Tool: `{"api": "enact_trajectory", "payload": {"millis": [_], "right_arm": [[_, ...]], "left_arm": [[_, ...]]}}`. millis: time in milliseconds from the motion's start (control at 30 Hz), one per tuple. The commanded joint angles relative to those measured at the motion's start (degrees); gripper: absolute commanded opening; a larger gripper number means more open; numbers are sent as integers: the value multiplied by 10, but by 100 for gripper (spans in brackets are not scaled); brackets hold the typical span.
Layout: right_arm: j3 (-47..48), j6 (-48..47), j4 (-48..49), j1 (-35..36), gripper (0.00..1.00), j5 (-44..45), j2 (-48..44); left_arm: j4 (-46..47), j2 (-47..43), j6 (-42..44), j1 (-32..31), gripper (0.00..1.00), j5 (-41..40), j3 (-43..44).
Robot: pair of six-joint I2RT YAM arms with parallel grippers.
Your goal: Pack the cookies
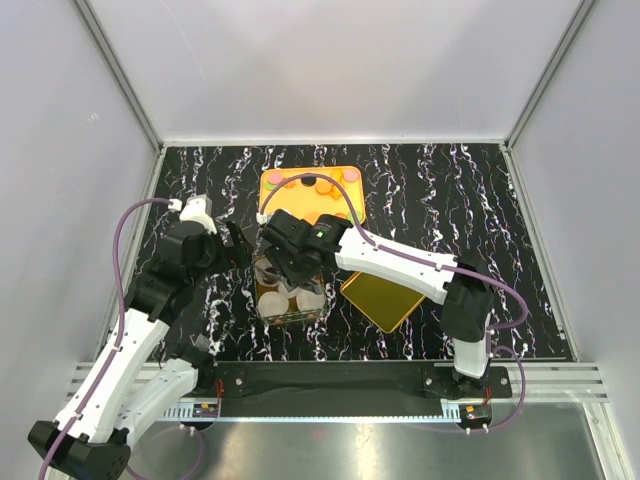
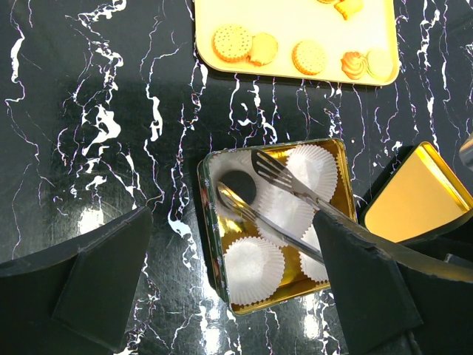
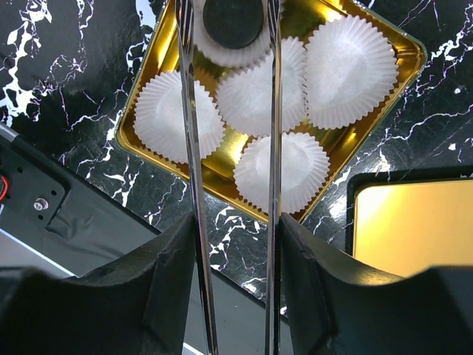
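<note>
My right end effector was clenched on long steel tongs; their reach put the tips, not me, inside the square gold tin. The round black cookie lay ahead between the tips, in a white pleated paper cup. My left end effector gaped beside the tin, likely to brace it.

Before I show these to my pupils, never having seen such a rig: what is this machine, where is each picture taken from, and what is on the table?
Two robot arms are bolted to a table. One picture looks down from above; the others come from a camera on each wrist. On the table lie a tray of cookies, a gold tin lined with white paper cups, and its lid. The right gripper holds metal tongs over the tin, tips either side of a black cookie in one cup. The left gripper is open, empty.
</note>
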Motion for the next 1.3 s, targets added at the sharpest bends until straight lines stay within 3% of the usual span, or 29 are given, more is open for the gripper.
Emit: {"api": "enact_trajectory", "payload": {"millis": [0, 400, 633, 900, 1267], "right_arm": [[14, -8, 9, 6, 53, 11, -3], [46, -24, -32, -9, 55, 25, -56], [45, -48, -34, -95, 55, 14, -81], [70, -71, -8, -195, 54, 5, -9], [148, -73, -9, -214, 55, 0, 97]], "left_arm": [[13, -8, 6, 3, 99, -8, 4], [14, -8, 6, 3, 99, -10, 5], [15, -9, 6, 3, 99, -10, 6], [16, -4, 6, 3, 99, -7, 6], [15, -2, 6, 3, 99, -6, 4]]}}
